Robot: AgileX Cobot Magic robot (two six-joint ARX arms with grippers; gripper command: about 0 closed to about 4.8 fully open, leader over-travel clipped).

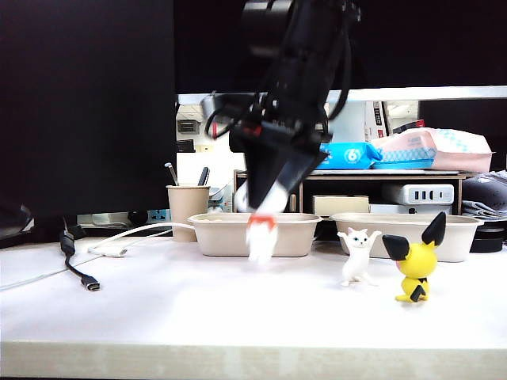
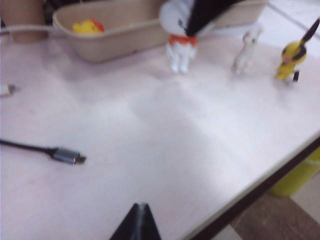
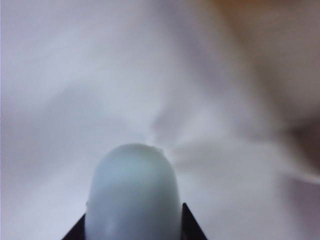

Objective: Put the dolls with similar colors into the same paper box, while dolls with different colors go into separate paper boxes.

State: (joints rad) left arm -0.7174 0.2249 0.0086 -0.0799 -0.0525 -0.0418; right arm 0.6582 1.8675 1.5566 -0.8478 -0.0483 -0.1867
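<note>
On the shelf behind the counter (image 1: 158,309), I can read only a large "6" on a blue pack (image 1: 348,155); other labels are too blurred. My right gripper (image 1: 265,207) reaches down in front of the left paper box (image 1: 214,236), jaws clamped on the head of the white doll with the orange-red top (image 2: 181,47), its feet at the white counter. A yellow duck (image 2: 87,26) lies in that box. Near the right paper box (image 1: 463,237) stand the white cat (image 1: 358,256) and the yellow black-eared doll (image 1: 417,261). My left gripper (image 2: 138,222) hangs near the counter edge, its tips together. A beige cup (image 1: 187,207) and cables (image 1: 79,269) sit left, below a dark monitor (image 1: 87,103).
</note>
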